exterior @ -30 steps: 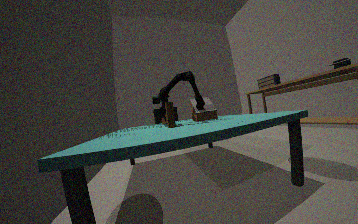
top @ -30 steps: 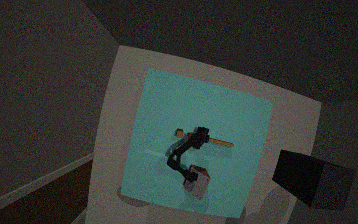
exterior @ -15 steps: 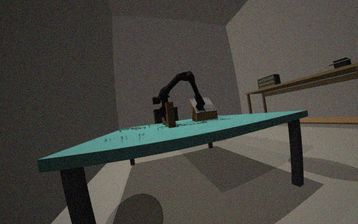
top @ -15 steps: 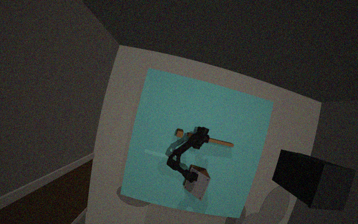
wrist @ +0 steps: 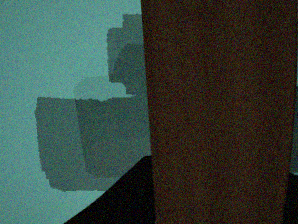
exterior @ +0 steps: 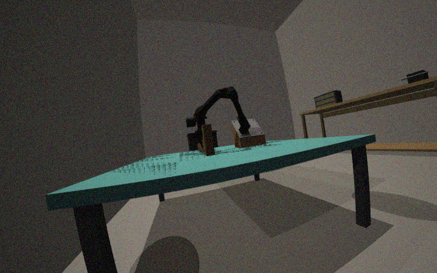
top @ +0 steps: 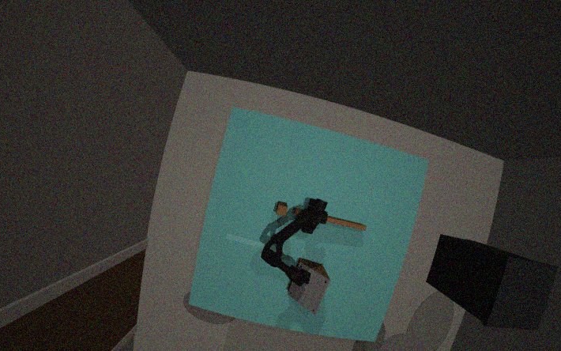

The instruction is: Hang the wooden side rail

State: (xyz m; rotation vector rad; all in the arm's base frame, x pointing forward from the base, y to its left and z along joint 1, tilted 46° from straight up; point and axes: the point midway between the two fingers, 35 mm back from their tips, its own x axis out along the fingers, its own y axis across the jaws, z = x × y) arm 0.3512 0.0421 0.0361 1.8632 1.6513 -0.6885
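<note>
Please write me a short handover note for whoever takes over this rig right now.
Gripper: shut on the wooden side rail, gripping it near the end that faces the headboard post.
Rail: runs across the teal table toward the post, which stands upright; its far end points away from the post.
Done: rail grasped and brought up to the post.
Unclear: hooks and pins are hidden in every view, so seating cannot be confirmed.
Left: seat both hooks, release, move the gripper away.
</note>
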